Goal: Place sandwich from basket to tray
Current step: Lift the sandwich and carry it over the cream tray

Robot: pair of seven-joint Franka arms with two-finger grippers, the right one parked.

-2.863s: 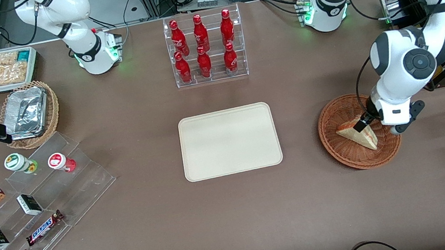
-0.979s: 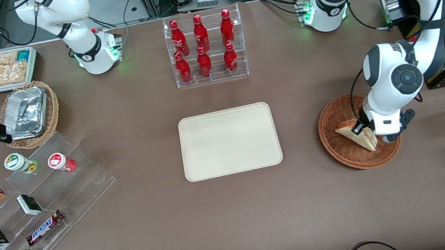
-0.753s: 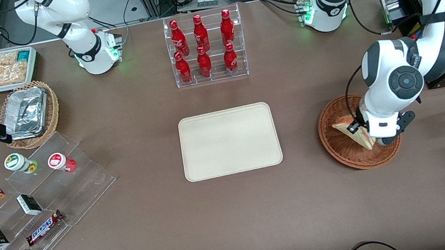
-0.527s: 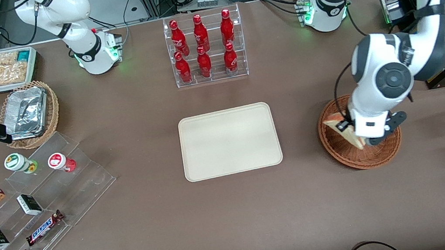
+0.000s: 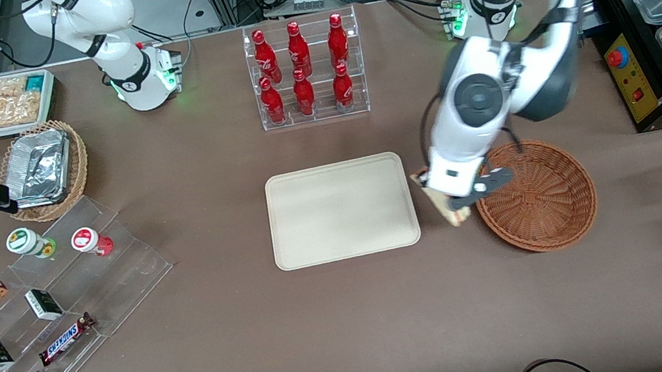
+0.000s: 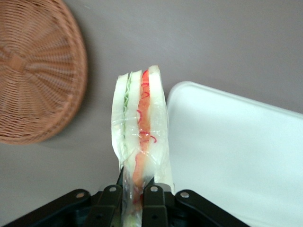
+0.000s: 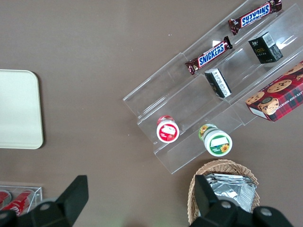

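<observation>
Wrapped sandwich (image 6: 138, 137), pinched between the gripper's (image 6: 134, 191) closed fingers between basket (image 5: 536, 195) and tray (image 5: 341, 210), should be carried fully over the rim before release.

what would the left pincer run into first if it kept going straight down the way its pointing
Probably bare table. The pincer, shut on the sandwich, points at the strip between basket and tray, though the sandwich tip would touch first.

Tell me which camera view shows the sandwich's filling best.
Left wrist view: the sandwich, clamped in the gripper, shows its red and green layers. Front view shows only a sliver beneath the arm; right wrist view shows none.
</observation>
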